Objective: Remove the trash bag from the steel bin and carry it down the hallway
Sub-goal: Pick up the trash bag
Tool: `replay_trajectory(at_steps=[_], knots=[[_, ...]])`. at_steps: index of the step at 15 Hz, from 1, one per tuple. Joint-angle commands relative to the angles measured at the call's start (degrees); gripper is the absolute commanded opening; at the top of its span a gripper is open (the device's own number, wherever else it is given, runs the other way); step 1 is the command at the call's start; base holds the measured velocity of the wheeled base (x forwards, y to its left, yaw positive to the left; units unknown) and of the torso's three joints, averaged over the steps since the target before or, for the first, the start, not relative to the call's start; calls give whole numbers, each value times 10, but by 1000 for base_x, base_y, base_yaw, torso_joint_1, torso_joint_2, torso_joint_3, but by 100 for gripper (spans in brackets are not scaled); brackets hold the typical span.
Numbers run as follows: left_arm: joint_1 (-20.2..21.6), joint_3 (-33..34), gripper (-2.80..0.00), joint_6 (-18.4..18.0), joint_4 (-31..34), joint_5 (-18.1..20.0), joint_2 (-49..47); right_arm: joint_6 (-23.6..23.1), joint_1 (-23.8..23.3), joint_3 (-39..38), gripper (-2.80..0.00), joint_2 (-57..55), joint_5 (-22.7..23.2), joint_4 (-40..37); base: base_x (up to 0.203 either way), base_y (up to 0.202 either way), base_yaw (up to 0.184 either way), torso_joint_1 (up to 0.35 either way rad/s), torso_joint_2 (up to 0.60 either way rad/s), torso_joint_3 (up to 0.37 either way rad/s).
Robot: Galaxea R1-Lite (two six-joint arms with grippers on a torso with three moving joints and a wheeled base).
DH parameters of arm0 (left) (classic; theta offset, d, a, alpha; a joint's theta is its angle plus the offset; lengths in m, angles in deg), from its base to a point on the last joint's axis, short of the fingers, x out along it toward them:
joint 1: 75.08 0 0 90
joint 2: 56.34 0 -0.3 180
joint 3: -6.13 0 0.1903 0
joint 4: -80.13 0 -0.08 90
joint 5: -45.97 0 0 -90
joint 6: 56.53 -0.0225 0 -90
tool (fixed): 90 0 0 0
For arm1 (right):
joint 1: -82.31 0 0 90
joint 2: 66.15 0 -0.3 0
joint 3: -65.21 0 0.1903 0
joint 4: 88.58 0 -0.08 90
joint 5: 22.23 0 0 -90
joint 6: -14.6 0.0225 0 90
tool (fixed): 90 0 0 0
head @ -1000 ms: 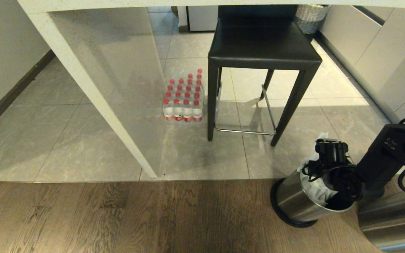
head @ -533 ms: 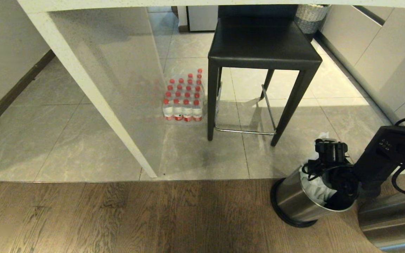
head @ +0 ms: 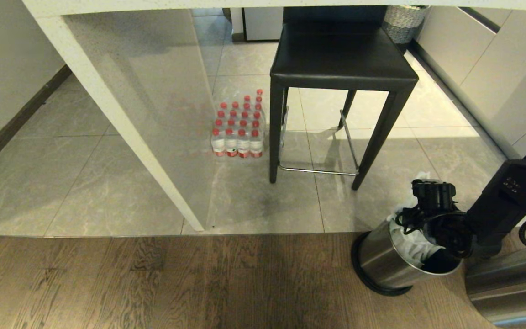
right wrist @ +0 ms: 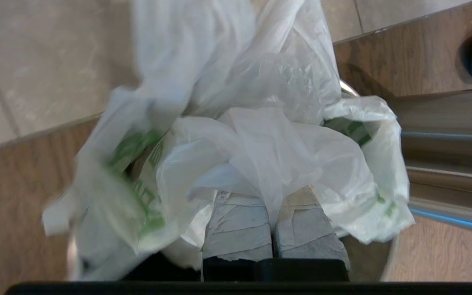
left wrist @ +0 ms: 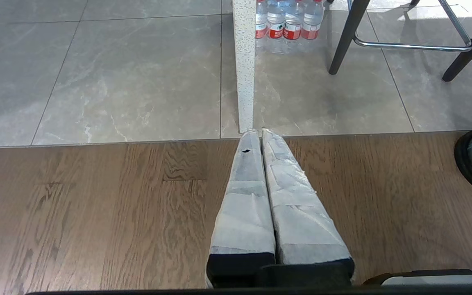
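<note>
The steel bin (head: 381,260) stands on the wood floor at the lower right of the head view, and its rim (right wrist: 348,88) shows in the right wrist view. The trash bag (right wrist: 260,135), thin white plastic with green print, is bunched up out of its mouth. My right gripper (right wrist: 274,196) is shut on a fold of that plastic, just above the bin's far rim (head: 427,189). My left gripper (left wrist: 260,133) is shut and empty, parked low over the wood floor, out of the head view. The hallway is out of view.
A black stool (head: 340,59) stands just beyond the bin. A shrink-wrapped pack of water bottles (head: 238,128) sits by the white counter leg (head: 121,119). A larger steel cylinder (head: 509,288) is right of the bin. A woven basket (head: 402,20) is at the back.
My right gripper has edged slightly to the right, still shut on the bag. The bin and everything else stay where they were.
</note>
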Motion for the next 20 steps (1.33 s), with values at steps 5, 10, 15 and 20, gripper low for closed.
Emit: replay_trajectory(at_steps=[5,10,15,20], knots=[[0,0,-280,0,0,0,0,5,3,-3,-280,41,19,-6,0,0,0,0,0,0],[0,0,-280,0,0,0,0,5,1,3,-280,47,18,18,0,0,0,0,0,0],[0,0,-280,0,0,0,0,7,-3,5,-280,38,19,25,0,0,0,0,0,0],[0,0,-280,0,0,0,0,6,-6,4,-280,24,26,36,0,0,0,0,0,0]])
